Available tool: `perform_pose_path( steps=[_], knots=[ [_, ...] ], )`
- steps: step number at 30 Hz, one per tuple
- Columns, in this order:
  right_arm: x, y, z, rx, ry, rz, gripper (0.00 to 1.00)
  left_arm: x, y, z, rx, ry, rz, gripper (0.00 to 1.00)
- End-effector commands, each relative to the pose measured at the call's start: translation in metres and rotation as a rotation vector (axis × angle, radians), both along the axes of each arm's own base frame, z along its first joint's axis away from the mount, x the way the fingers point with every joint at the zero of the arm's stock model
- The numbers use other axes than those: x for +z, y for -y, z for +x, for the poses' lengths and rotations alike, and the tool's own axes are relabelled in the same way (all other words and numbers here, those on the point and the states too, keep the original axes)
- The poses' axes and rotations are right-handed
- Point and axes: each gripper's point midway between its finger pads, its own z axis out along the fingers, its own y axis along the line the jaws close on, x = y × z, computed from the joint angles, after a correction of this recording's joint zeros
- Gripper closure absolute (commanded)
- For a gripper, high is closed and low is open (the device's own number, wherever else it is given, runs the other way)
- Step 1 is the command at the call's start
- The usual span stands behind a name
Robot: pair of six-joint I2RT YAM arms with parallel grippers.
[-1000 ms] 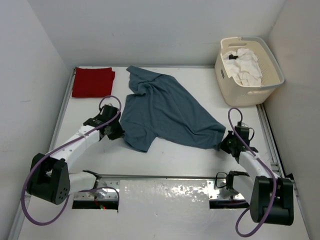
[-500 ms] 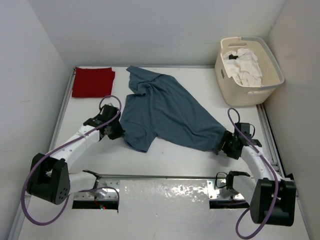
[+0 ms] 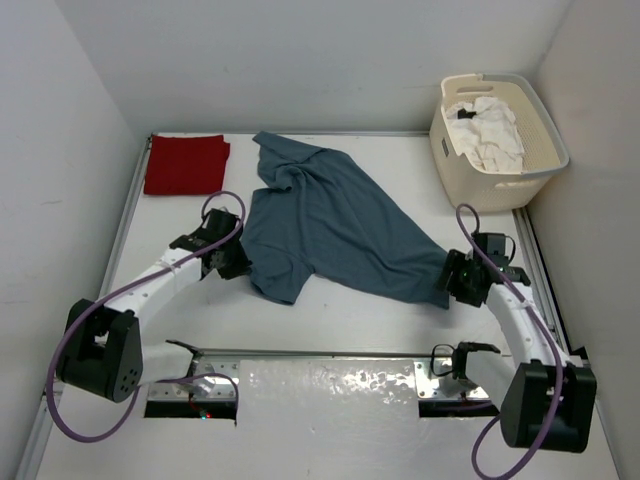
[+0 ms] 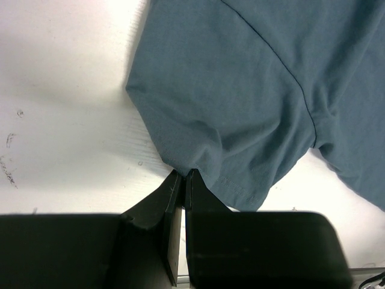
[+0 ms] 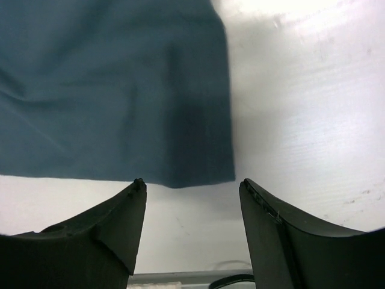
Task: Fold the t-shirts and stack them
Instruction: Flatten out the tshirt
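The slate blue-grey t-shirt (image 3: 330,225) lies spread and rumpled in the middle of the table. My left gripper (image 3: 236,266) is at its left sleeve; in the left wrist view the left gripper (image 4: 183,174) is shut, pinching the hem of the t-shirt (image 4: 252,90). My right gripper (image 3: 449,281) is at the shirt's right corner. In the right wrist view the right gripper (image 5: 192,182) stands open, with the corner of the t-shirt (image 5: 108,90) flat on the table just ahead of its tips, apart from them. The red t-shirt (image 3: 186,163) lies folded at the back left. The white t-shirt (image 3: 488,130) is crumpled in the basket.
The cream perforated laundry basket (image 3: 553,165) stands at the back right against the wall. White walls close in the table on the left, back and right. A metal rail (image 3: 330,352) runs along the near edge between the arm bases.
My right gripper has opened and let go of the blue-grey shirt's right corner, which now lies flat, and has lifted back a little. The left gripper has stayed shut at the sleeve.
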Motion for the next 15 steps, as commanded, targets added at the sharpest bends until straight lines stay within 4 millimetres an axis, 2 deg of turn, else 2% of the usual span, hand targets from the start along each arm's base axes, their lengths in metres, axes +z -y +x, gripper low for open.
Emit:
perform_pose_path(
  steps=[1,4,7,9,15],
  knots=[
    [-0.016,0.006,-0.013,0.001,-0.067,-0.034,0.38,0.011,0.006,0.013,-0.02,0.051,-0.015,1.0],
    [-0.027,-0.007,-0.017,0.008,-0.087,0.032,0.4,0.007,0.006,0.011,-0.022,0.036,-0.011,1.0],
    [-0.044,-0.015,-0.03,0.001,-0.127,0.072,0.41,0.006,0.006,0.012,-0.023,0.037,-0.011,1.0],
    [-0.047,-0.022,-0.032,-0.004,-0.136,0.105,0.42,0.006,0.006,0.013,-0.025,0.038,-0.012,1.0],
    [-0.056,-0.007,-0.021,-0.085,-0.09,0.036,0.43,0.005,0.007,0.014,-0.033,0.032,-0.014,1.0]
  ],
)
